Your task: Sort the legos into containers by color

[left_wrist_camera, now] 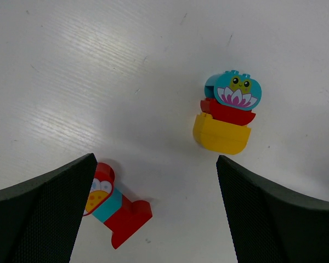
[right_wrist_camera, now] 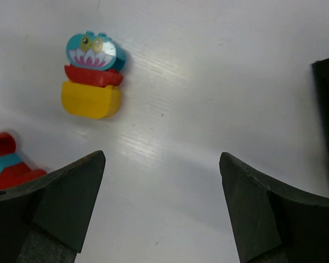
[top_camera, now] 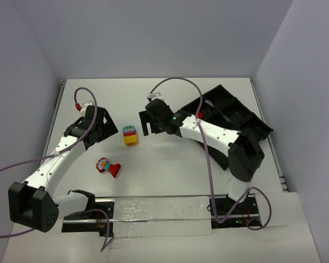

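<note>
Surface (top_camera: 170, 164): white and flat.
First lego clump (top_camera: 130, 136): lying down, blue end far, yellow end near.
Second lego clump (top_camera: 108, 167): slanted, red end right.
Left hand (left_wrist_camera: 154, 159): fingers apart.
Right hand (right_wrist_camera: 162, 155): fingers apart.

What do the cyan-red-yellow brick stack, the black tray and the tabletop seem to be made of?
Brick stack: likely smooth moulded plastic; rounded edges, soft sheen, printed frog face on the cyan piece. Black tray: probably moulded plastic with a dull finish; too small to be sure. Tabletop: white sheet with fine parallel ridges, perhaps corrugated plastic board.
</note>
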Available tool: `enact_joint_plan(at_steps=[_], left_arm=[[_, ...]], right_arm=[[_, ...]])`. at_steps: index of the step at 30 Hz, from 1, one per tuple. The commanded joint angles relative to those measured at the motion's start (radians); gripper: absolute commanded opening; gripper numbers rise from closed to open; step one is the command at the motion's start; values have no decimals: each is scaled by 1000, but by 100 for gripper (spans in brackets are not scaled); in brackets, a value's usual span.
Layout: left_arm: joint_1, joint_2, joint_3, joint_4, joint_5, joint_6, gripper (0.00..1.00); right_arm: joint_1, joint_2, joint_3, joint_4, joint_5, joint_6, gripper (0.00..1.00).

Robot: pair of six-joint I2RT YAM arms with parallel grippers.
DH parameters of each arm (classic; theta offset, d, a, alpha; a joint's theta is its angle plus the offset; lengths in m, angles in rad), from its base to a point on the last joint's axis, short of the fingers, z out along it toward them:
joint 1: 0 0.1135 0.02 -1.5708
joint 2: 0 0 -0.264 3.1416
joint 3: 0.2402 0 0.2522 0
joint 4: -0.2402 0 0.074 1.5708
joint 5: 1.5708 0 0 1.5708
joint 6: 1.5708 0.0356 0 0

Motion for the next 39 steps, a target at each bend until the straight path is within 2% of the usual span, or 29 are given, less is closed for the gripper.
enact_joint_plan(at_steps=[1, 4, 10, 13, 20, 31, 39], left_arm=[[1, 17, 50, 30, 68, 35, 99], [0, 36, 76, 34, 92, 58, 99], [5, 108, 101, 87, 172, 73, 99], [5, 154, 108, 132, 257, 98, 99], [-5, 271, 153, 154, 295, 175, 99], [-72, 507, 278, 107, 194, 235, 99], [-93, 665, 406, 65, 131, 254, 99]], right_arm=[[10, 68, 76, -18, -108, -11, 92], [23, 119, 132, -53, -150, -19, 92], [29, 191, 214, -112, -103, 55, 93], [24, 163, 184, -107, -74, 64, 93], [-32, 11, 12, -101, -38, 61, 93], [-151, -229, -132, -119, 31, 100, 94], [-187, -266, -122, -146, 51, 72, 94]])
